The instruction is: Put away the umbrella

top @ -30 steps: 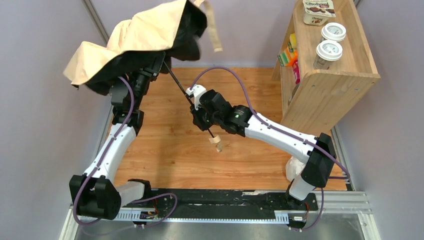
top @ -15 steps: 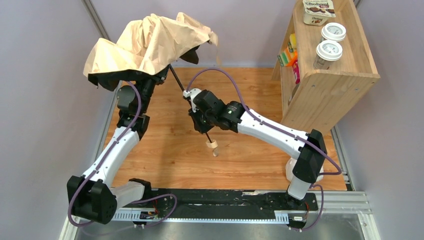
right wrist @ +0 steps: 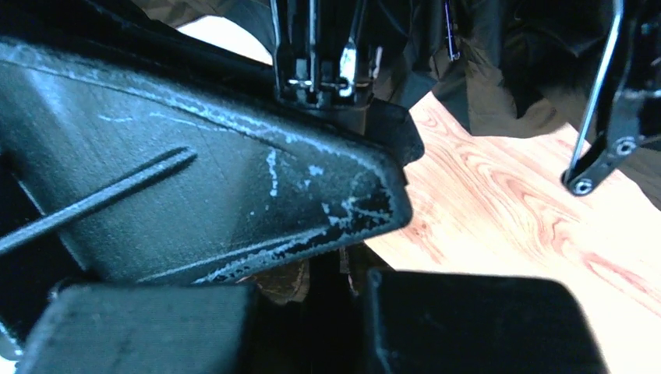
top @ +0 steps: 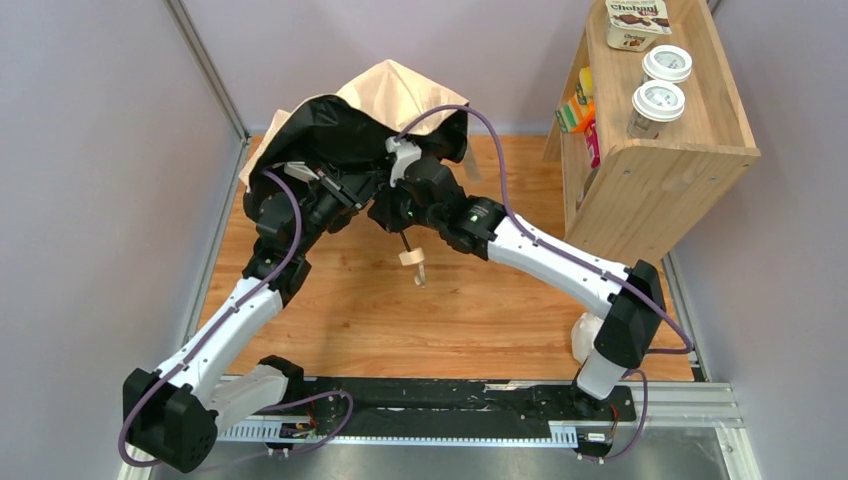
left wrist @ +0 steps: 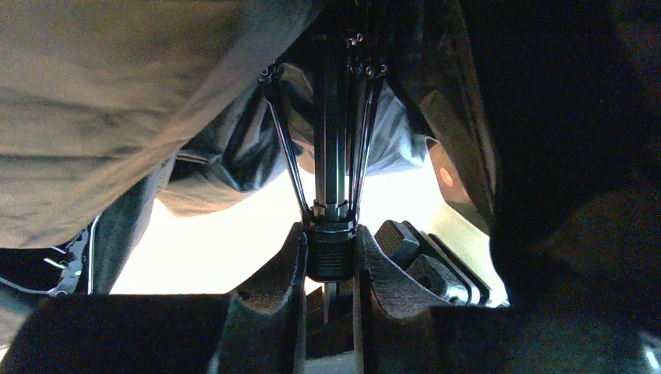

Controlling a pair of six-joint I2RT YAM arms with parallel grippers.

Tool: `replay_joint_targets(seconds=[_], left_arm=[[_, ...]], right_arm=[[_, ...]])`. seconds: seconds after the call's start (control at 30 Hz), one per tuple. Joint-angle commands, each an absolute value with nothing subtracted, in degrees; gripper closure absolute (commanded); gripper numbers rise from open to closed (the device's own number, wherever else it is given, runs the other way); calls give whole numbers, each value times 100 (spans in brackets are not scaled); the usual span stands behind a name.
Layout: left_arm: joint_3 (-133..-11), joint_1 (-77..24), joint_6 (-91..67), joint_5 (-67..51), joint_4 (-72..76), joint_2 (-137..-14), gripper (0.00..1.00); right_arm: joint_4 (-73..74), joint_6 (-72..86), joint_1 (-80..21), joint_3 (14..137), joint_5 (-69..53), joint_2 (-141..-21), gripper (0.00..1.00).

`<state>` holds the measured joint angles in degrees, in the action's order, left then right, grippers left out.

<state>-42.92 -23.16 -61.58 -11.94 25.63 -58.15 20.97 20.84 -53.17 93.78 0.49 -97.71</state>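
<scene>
Above the tabletop's [top: 500, 320] far edge, the half-folded umbrella [top: 400, 95] hangs: left pincer [left wrist: 331, 232] loosening on its runner [left wrist: 330, 261], right pincer [top: 398, 222] tight on the shaft [left wrist: 329, 140]. Light, floppy cloth looks best handled by its stiff metal.

umbrella [top: 400, 90] is showing beige on top, black lining underneath; its knob [top: 409, 258] is reading pale wood. table [top: 480, 310] is showing orange-brown wood grain. left arm [top: 225, 330] and right arm [top: 560, 265] are showing white shells, black joints, purple cable [top: 488, 130].

L claw [left wrist: 331, 243] opening, R claw [top: 395, 218] clamped (seemingly); arms inward.
</scene>
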Motion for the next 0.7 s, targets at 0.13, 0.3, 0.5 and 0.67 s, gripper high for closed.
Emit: replay_joint_targets(seconds=[0.13,0.3,0.5,0.67], left_arm=[[-4896,-2769,-4887,-3207,484,-5283,32],[-4605,-2751,-4124,-3568,-524,-4686,42],[-5079,-2751,-2727,-3981,-1247,-3588,57],[-7648,-2751,-1907,-2626,-3246,-4137,53]], right_arm=[[-519,2698,-4291,8429,493,-9088,100],[-27,2497,-3552,8876,-489,-9518,100],[-498,1268,-3129,8115,-3360,-9449,100],[-677,415,-3181,7358,-4998,-8983,100]])
